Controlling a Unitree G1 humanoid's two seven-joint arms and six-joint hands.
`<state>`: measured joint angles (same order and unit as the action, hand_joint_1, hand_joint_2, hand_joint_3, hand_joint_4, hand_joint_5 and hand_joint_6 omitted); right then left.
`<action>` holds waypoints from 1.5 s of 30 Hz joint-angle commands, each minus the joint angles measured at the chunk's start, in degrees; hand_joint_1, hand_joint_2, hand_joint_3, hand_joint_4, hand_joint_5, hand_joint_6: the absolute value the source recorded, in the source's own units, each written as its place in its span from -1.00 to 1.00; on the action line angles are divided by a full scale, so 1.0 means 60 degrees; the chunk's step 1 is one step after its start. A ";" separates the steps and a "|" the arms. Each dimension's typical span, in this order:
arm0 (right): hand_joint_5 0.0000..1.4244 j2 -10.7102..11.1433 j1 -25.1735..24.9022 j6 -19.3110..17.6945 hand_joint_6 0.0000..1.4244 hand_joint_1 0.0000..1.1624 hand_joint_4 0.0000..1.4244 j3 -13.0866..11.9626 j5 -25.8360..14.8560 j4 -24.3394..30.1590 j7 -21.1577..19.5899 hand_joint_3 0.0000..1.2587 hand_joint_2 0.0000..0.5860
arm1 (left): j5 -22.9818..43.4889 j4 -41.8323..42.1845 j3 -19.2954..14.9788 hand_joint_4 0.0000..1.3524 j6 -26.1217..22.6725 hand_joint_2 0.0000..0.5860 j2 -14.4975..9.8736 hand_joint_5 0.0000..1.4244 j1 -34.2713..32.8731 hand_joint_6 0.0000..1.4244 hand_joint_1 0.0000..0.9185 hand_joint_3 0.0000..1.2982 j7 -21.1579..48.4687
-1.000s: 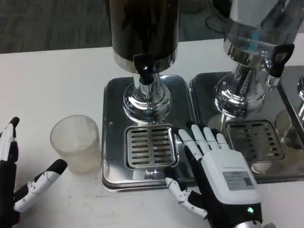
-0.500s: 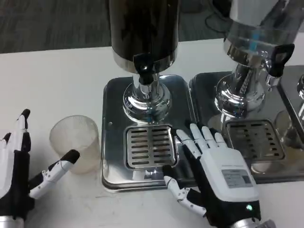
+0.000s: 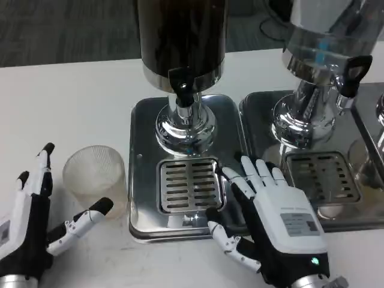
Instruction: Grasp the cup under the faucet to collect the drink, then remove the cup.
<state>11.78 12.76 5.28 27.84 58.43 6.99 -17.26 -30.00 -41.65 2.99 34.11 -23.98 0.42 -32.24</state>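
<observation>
— Where's the cup (image 3: 95,177)?
— On the white table (image 3: 72,102), left of the drip grate (image 3: 190,185), beside the left hand (image 3: 30,231), fingers spread, grasping nothing.
— Right hand (image 3: 273,219)?
— Just above the steel tray (image 3: 144,120), released.

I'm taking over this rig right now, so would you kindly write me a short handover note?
Left hand: open, fingers spread beside the cup, not gripping it.
Right hand: open, hovering over the dispenser tray right of the drip grate.
The cup stands empty on the table, left of the tray, not under the faucet.
Done: nothing so far.
Left: grasp cup, place it under the faucet, fill, remove.
</observation>
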 commanded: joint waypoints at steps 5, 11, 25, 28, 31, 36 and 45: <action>-1.00 -0.0067 0.0039 -0.0003 -1.00 -0.82 -1.00 0.0030 -0.0147 -0.0050 -0.0111 -0.79 0.20 | 0.0240 -0.0658 0.0180 -1.00 0.0226 -1.00 0.0165 -0.77 -0.0425 -0.95 -0.71 -1.00 0.0021; -1.00 -0.0047 0.0047 0.0022 -1.00 -0.83 -1.00 0.0047 -0.0163 -0.0060 -0.0065 -0.75 0.22 | 0.0185 -0.0841 0.0299 -1.00 0.0386 -1.00 0.0100 -0.75 -0.0560 -0.92 -0.71 -1.00 0.0033; -1.00 -0.0077 0.0194 0.0113 -0.98 -0.80 -1.00 0.0077 -0.0146 0.0030 -0.0173 -0.78 0.27 | 0.0221 -0.1600 0.0463 -1.00 0.0642 -1.00 0.0009 -0.63 -0.1174 -0.76 -0.62 -1.00 -0.0094; -1.00 -0.0109 0.0198 0.0154 -0.96 -0.80 -1.00 0.0052 -0.0207 0.0036 -0.0110 -0.75 0.27 | 0.0207 -0.1698 0.0490 -0.95 0.0741 -0.98 0.0053 -0.54 -0.1230 -0.62 -0.58 -1.00 -0.0154; -1.00 -0.0124 0.0127 0.0273 -0.94 -0.79 -1.00 0.0073 -0.0230 0.0009 0.0106 -0.79 0.27 | 0.0168 -0.1889 0.0599 -0.79 0.0866 -0.92 0.0041 -0.35 -0.1364 -0.29 -0.48 -0.94 -0.0066; -1.00 -0.0117 0.0080 0.0283 -0.92 -0.81 -1.00 0.0057 -0.0273 0.0011 0.0162 -0.80 0.28 | -0.0028 -0.1987 0.0675 -0.49 0.0953 -0.85 0.0032 -0.07 -0.1416 0.20 -0.33 -0.71 -0.0555; -1.00 -0.0092 0.0030 0.0246 -0.88 -0.83 -1.00 0.0018 -0.0355 -0.0003 0.0239 -0.82 0.28 | -0.0282 -0.1977 0.0877 -0.23 0.0979 -0.78 -0.0027 0.14 -0.1353 0.45 -0.33 -0.50 -0.1442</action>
<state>11.29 13.15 6.69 28.10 56.68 6.95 -15.87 -31.33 -53.23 7.74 39.66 -23.81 -8.11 -39.74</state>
